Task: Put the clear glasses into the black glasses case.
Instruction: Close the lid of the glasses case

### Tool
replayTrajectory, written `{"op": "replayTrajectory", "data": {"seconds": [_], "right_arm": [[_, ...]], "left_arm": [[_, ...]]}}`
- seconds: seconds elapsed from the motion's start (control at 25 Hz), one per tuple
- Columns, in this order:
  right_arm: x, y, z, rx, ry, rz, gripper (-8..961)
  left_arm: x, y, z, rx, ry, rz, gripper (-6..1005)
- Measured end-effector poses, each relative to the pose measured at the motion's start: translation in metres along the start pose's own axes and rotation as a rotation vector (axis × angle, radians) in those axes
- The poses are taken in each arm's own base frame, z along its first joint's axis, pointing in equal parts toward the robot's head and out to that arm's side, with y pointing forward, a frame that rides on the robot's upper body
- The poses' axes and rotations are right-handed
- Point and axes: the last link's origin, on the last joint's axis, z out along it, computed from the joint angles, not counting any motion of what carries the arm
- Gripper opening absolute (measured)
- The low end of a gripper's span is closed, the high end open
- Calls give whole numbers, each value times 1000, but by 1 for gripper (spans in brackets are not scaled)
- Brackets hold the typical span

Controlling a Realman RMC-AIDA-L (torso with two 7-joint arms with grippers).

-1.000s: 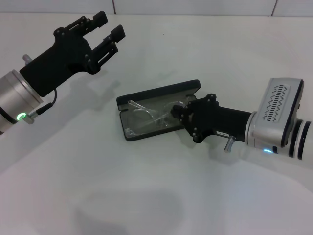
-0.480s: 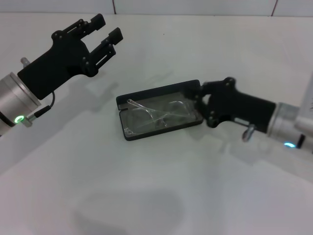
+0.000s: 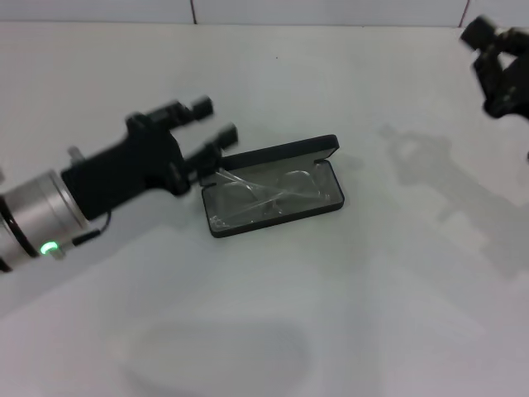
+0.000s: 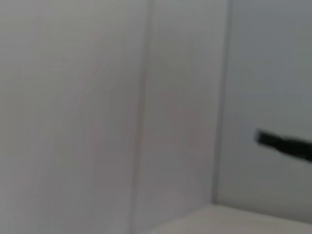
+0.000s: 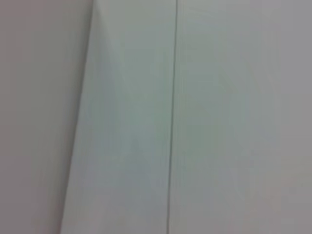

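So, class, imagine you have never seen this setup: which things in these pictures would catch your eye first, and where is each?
The open black glasses case lies mid-table with the clear glasses resting in its grey tray. The left end effector, fingers spread, hovers close by the case's left end. The right end effector is far off at the upper right edge, blurred.
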Motion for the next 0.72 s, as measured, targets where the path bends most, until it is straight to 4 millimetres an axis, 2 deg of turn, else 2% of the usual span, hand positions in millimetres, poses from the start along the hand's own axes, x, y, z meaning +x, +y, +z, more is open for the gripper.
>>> {"op": "replayTrajectory", "data": {"seconds": [0.16, 0.4, 0.68, 0.72], "right_arm": [[-10, -10, 5, 16, -43, -14, 40], [-12, -9, 13, -8, -53, -38, 39], [-11, -8, 11, -7, -48, -45, 39], [-11, -8, 10, -6, -46, -48, 40]], "left_arm": [[-4, 12, 6, -81, -40, 19, 523], [-6, 24, 22, -193, -81, 28, 523], [-7, 19, 34, -214, -163, -25, 524], [-9, 11, 41, -194, -221, -53, 524]]}}
